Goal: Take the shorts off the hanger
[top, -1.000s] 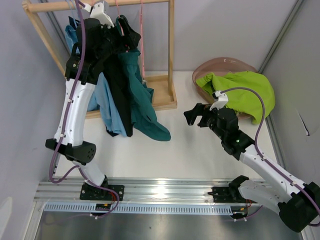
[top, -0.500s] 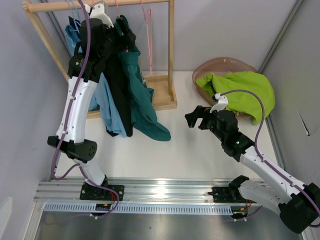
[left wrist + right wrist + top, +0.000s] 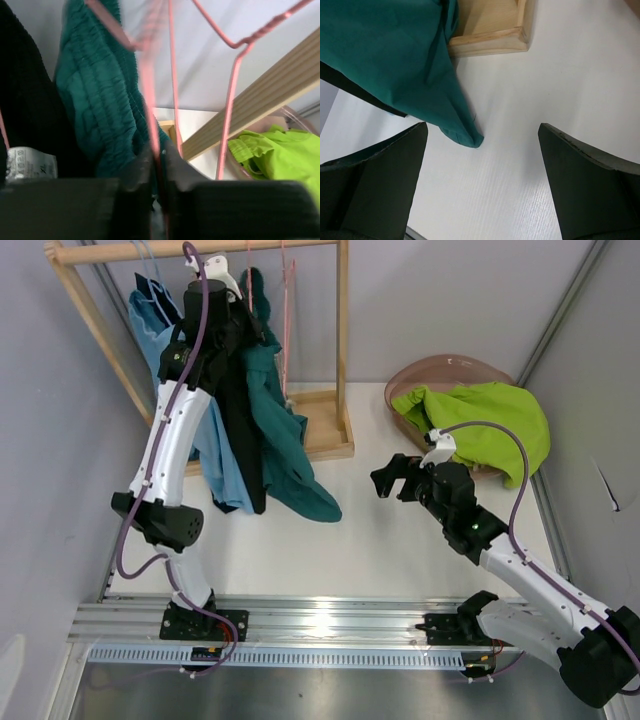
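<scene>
Teal shorts [image 3: 285, 440], ribbed at the waist, hang from the wooden rack [image 3: 341, 340] beside black shorts [image 3: 240, 430] and light blue shorts [image 3: 215, 460]. Lime green shorts [image 3: 490, 415] lie crumpled well right of the rack. The left arm [image 3: 170, 450] stretches up to the rack's rail, the left claw [image 3: 157, 165] clenched on a pink hanger [image 3: 173, 75], while the right claw [image 3: 481, 127] hangs released over the desk [image 3: 380, 540], right of the rack's base.

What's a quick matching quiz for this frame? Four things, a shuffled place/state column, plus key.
1. lime green shorts
2. teal shorts
3. left gripper
4. right gripper

A. open above the table
B. shut on the pink hanger
C. heaped in the basket
D. hanging from the wooden rack

Pairs: 1-C, 2-D, 3-B, 4-A
</scene>
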{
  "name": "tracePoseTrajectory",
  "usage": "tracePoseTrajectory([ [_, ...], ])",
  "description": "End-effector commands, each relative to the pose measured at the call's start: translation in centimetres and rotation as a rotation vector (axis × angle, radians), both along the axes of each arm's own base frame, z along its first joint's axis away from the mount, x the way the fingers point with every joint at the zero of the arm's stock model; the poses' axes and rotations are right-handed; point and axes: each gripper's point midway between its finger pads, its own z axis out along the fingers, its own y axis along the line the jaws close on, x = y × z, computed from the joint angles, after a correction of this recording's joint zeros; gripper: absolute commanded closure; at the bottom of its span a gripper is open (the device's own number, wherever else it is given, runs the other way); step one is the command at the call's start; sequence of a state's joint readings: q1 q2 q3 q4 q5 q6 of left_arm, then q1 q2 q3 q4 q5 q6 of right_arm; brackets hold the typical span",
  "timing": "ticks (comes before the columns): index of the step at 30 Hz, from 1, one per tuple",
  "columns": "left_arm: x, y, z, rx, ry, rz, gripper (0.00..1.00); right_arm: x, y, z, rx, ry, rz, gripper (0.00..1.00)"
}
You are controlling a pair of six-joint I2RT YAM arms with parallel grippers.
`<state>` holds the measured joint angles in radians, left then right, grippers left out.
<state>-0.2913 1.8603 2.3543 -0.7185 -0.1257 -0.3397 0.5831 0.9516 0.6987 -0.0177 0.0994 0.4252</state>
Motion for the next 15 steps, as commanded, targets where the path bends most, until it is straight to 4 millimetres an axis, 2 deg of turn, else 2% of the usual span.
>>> tracePoseTrajectory([
  [1, -0.1, 0.8, 3.6, -0.004, -0.102, 0.017, 0.95, 0.1, -0.3, 0.7, 0.007, -0.032, -0.015, 0.01],
  [3, -0.5, 0.9, 4.6, -0.006, -0.124, 0.012, 1.00, 0.0, -0.2, 0.7, 0.011, -0.033, -0.006, 0.01],
  [5, -0.9, 1.0, 5.3, -0.013, -0.139, 0.011, 1.00, 0.0, 0.0, 1.1, 0.016, -0.042, 0.002, 0.01],
  [6, -1.4, 1.0, 6.6, -0.023, -0.166, 0.007, 1.00, -0.2, 0.5, 1.8, 0.013, -0.064, 0.029, 0.00],
  [7, -1.7, 1.0, 6.9, -0.030, -0.170, 0.002, 1.00, -0.3, 0.9, 2.3, 0.007, -0.077, 0.042, 0.00],
  [8, -2.3, 1.0, 7.9, -0.041, -0.191, -0.004, 1.00, -0.2, 1.4, 4.1, 0.010, -0.110, 0.053, 0.01],
  [11, -3.6, 1.0, 9.9, -0.073, -0.233, -0.018, 1.00, -0.9, 3.8, 7.2, -0.014, -0.188, 0.122, 0.01],
  [12, -4.0, 1.0, 10.4, -0.079, -0.243, -0.023, 1.00, -1.1, 4.5, 9.4, -0.015, -0.212, 0.133, 0.00],
  [13, -4.3, 1.1, 10.7, -0.084, -0.250, -0.026, 1.00, -2.0, 6.0, 10.7, -0.023, -0.240, 0.181, 0.00],
  [14, -4.5, 1.1, 10.9, -0.090, -0.253, -0.025, 1.00, -2.1, 7.3, 10.9, -0.042, -0.242, 0.203, 0.01],
  [15, -4.9, 1.2, 11.2, -0.095, -0.259, -0.023, 1.00, -2.4, 8.3, 14.0, -0.014, -0.292, 0.215, 0.01],
])
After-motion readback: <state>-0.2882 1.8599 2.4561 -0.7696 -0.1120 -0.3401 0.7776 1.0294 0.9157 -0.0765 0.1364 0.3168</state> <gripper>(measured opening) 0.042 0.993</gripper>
